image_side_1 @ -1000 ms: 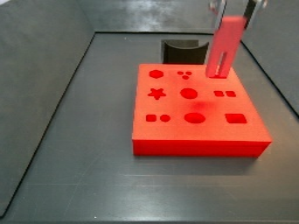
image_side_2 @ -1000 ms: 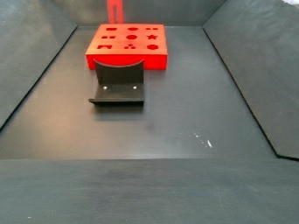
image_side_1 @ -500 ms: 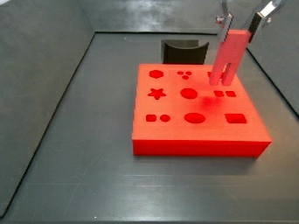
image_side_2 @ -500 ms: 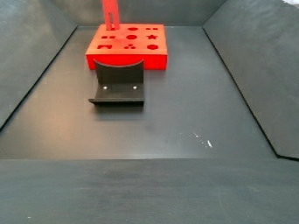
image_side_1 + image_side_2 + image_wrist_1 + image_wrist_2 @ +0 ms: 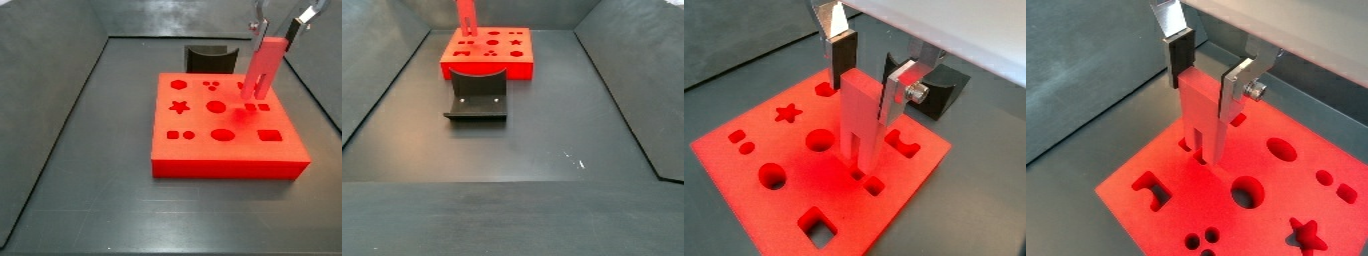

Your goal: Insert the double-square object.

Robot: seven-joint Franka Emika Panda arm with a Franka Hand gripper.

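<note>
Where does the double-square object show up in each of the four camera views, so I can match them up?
Wrist view: the double-square object stands upright between the gripper fingers, mid-frame.
Wrist view: double-square object centre frame, lower end at the red block.
Side view: double-square object upper right, over the block's right side.
Side view: double-square object at the top edge, left of centre.
Shared landmark: the red block.
</note>
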